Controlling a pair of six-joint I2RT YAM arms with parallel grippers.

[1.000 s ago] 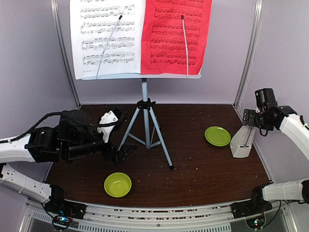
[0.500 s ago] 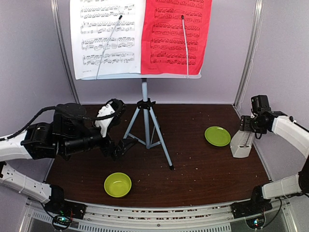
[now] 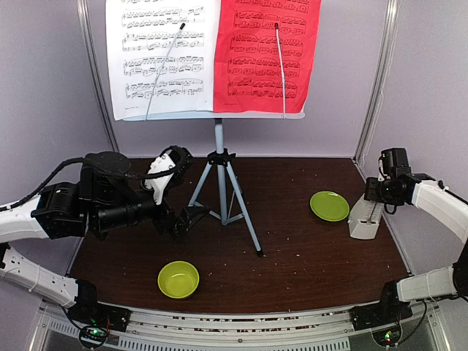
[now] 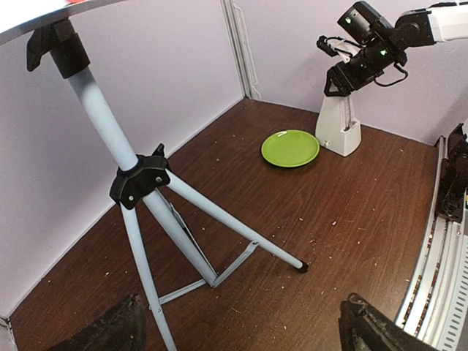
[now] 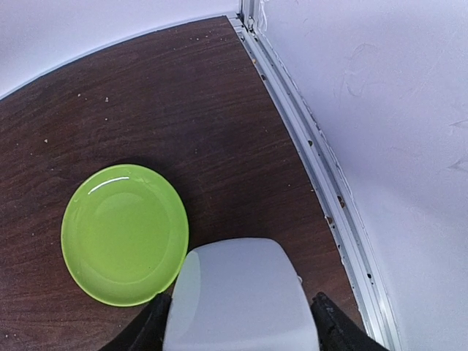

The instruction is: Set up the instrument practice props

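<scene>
Just left of the music stand's (image 3: 219, 142) tripod legs, our left fingers (image 4: 110, 335) hang spread wide, holding nothing. Far right of the stand, our right fingers (image 5: 148, 333) straddle the metronome's (image 5: 238, 300) top on the tabletop (image 3: 300, 252); they grip it. Sheet-music pages (image 3: 164, 66) rest on the stand.

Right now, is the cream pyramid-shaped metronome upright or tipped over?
Upright: the cream pyramid-shaped metronome stands on its wide base, narrow top upward.
</scene>
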